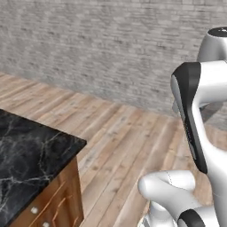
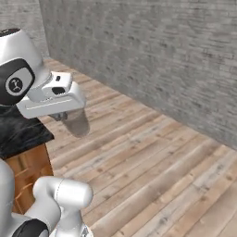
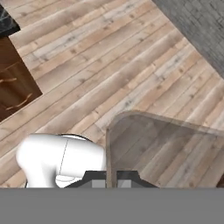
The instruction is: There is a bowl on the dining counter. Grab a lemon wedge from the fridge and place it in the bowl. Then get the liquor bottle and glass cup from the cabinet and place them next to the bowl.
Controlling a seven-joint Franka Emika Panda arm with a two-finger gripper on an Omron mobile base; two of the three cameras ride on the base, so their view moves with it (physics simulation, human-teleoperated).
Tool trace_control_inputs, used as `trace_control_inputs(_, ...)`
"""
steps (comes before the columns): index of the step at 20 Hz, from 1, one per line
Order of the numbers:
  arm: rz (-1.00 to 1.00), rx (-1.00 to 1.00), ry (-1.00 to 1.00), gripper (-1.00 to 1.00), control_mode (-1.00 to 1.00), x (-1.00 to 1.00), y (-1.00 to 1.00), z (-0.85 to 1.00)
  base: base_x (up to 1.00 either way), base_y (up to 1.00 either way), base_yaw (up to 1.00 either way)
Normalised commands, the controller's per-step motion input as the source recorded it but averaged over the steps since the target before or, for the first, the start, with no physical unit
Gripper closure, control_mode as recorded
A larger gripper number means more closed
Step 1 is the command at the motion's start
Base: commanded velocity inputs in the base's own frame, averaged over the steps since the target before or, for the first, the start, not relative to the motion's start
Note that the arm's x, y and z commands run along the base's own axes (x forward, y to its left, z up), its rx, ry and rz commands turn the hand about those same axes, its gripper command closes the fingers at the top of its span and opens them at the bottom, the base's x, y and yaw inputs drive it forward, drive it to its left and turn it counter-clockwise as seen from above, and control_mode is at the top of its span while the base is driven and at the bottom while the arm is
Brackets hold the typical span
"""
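**Student:** What are the main elements, largest first?

**Instructor:** A grey brick wall (image 1: 88, 48) spans the background. A floor of wooden planks (image 1: 128, 146) lies below it. A black marble worktop (image 1: 26, 159) with white veins enters from the lower left of the left base view. It sits on brown wooden drawers (image 1: 57, 199) with small pale knobs (image 1: 33, 210). The white arm (image 1: 199, 115) rises at the right of that view.

**Student:** Where is the task's object?

**Instructor:** The glass cup (image 2: 77, 124), translucent and greyish, hangs in the air directly under the robot's hand. It is above the plank floor and just past the corner of the worktop, and it rests on no surface. In the hand view it appears close to the camera as a large see-through body (image 3: 166, 153), with the floor planks visible through it.

**Student:** How does its long axis run?

**Instructor:** It runs close to upright, from the hand down toward the floor, with a slight lean. The lower end looks rounded. The frames do not show which end is the mouth.

**Student:** And the tool?

**Instructor:** The gripper (image 2: 64, 115) points downward with its jaws drawn together, clamped on the upper part of the glass cup. The fingertips are too indistinct to make out one by one.
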Motion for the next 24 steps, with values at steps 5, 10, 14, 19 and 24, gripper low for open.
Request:
trace_control_inputs(5,0.00,0.00,0.00,1.00,1.00,0.00,0.00,0.00,1.00,-0.02,0.52)
trace_control_inputs(10,0.00,0.00,0.00,1.00,1.00,0.00,0.00,0.00,1.00,-0.36,0.52)
trace_control_inputs(14,0.00,0.00,0.00,1.00,1.00,0.00,0.00,0.00,1.00,-0.82,0.40)
trace_control_inputs(19,0.00,0.00,0.00,1.00,1.00,0.00,0.00,0.00,1.00,-0.80,0.40)
trace_control_inputs(24,0.00,0.00,0.00,1.00,1.00,0.00,0.00,0.00,1.00,-0.63,0.44)
